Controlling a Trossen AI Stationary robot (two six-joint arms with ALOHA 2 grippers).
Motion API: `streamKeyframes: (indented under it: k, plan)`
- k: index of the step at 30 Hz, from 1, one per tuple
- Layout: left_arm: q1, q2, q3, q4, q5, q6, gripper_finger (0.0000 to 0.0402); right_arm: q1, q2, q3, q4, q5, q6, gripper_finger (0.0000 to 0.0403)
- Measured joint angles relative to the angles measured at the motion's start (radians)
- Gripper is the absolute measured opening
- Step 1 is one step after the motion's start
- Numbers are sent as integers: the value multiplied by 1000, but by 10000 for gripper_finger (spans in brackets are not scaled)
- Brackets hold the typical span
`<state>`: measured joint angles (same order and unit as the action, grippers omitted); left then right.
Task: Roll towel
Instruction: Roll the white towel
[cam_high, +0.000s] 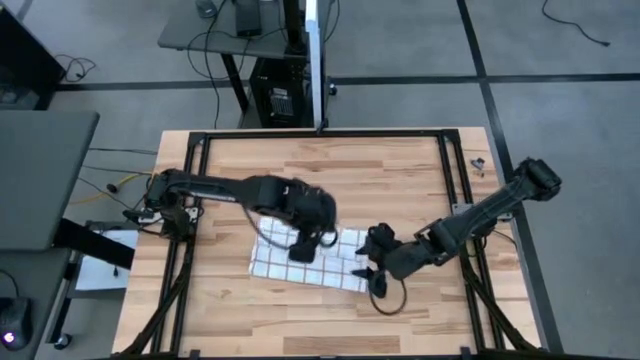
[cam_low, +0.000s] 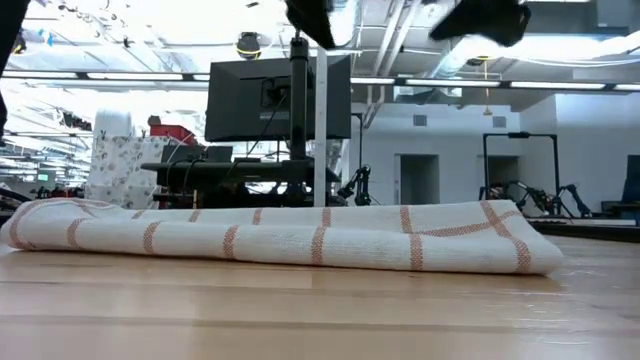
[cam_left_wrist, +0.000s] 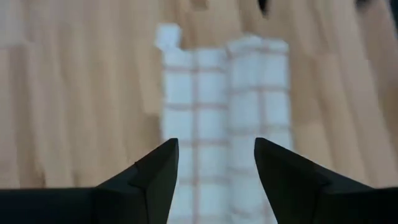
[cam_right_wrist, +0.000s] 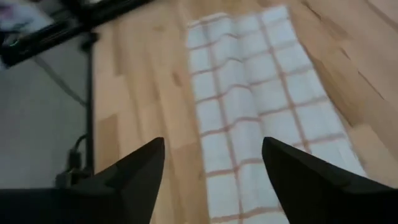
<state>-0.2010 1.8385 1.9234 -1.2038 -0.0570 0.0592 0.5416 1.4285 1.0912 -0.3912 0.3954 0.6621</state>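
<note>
The towel (cam_high: 318, 258), white with a red-brown grid, lies flat on the wooden table as a long, low band of several folded layers (cam_low: 300, 238). A small white tag (cam_left_wrist: 166, 36) sticks out at one corner. My left gripper (cam_left_wrist: 216, 143) hangs open above the towel's middle, clear of the cloth. My right gripper (cam_right_wrist: 213, 142) hangs open above the towel's right end (cam_high: 368, 266), slanting down along the band. In the low view both grippers show only as dark shapes at the top edge, well above the towel.
A black cable loop (cam_high: 386, 298) hangs from the right gripper. A post and monitor stand (cam_high: 318, 118) rise at the far edge. Bare wood (cam_high: 330, 175) spreads on the far side of the towel and toward the near edge.
</note>
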Motion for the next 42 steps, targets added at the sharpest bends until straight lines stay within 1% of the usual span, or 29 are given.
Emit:
streamKeyframes:
  k: [1, 3, 7, 12, 16, 18, 21, 23, 26, 31, 34, 37, 40, 42]
  plan:
    - [-34, 0, 18, -45, -3, -19, 198, 16, 0, 0, 0, 0, -27, 271]
    - [-114, 0, 45, -119, -50, -86, 196, 47, 2, 0, 1, 0, -68, 271]
    - [-292, 0, 35, -204, -202, -227, 192, 106, 40, 0, -5, 6, -131, 271]
    - [-470, 0, -74, -195, -327, -464, 191, 140, 149, 0, 25, 49, -182, 270]
    - [-564, 0, -197, -152, -413, -674, 191, 140, 232, 0, 81, 110, -207, 270]
    - [-596, 0, -273, -95, -421, -739, 191, 137, 269, 0, 100, 132, -219, 270]
    - [-628, 0, -386, -8, -424, -767, 191, 131, 334, 0, 93, 140, -207, 270]
    - [-638, 0, -455, 41, -425, -766, 191, 128, 369, 0, 97, 142, -170, 270]
    - [-640, 0, -544, 71, -426, -790, 191, 128, 414, 0, 111, 144, -118, 270]
    - [-622, 0, -657, 95, -437, -848, 191, 128, 446, 3, 171, 144, -112, 270]
    - [-613, 0, -706, 120, -472, -868, 191, 128, 458, 4, 186, 144, -115, 270]
    - [-607, 0, -748, 182, -500, -846, 191, 128, 457, 4, 194, 145, -117, 270]
    - [-606, 0, -790, 294, -501, -773, 191, 128, 457, 4, 195, 144, -118, 270]
    - [-606, 0, -814, 339, -504, -733, 191, 128, 457, 4, 204, 144, -118, 270]
